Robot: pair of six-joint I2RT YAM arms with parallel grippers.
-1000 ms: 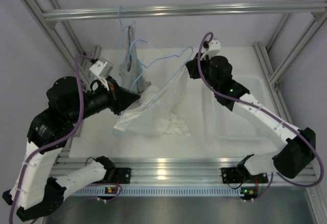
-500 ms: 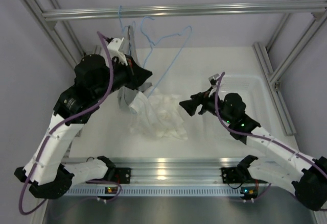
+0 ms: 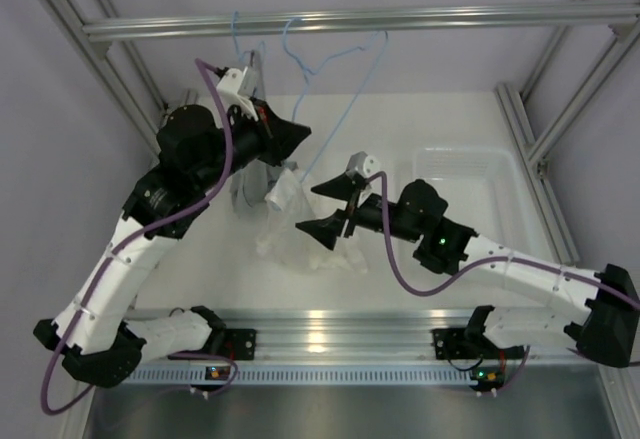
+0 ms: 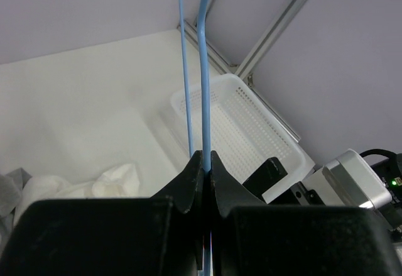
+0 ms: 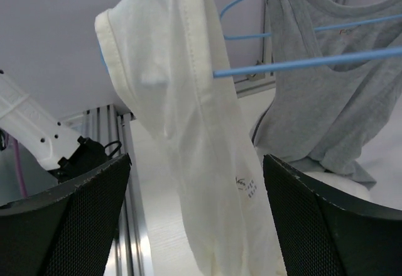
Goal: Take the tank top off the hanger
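- A white table point(image 3: 460, 124) sits inside an aluminium frame point(image 3: 450, 17), with pale walls around it.
- A perforated white basket point(image 3: 505, 156) lies at the right, and a grey tank top point(image 5: 320, 93) hangs behind.
- The left gripper point(image 4: 206, 163) pinches the hanger point(image 4: 205, 87) wire, held aloft.
- The tank top point(image 5: 182, 100) dangles by one strap from the hanger's end with its hem heaped on the table, just before the wide-spread right gripper point(image 3: 327, 209).

Bright, even, mostly sharp light

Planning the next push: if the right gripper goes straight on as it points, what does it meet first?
Probably the tank top, hanging dead ahead between the open fingers of the right gripper. The grey top lies farther back and to one side. Exact depth is unclear.
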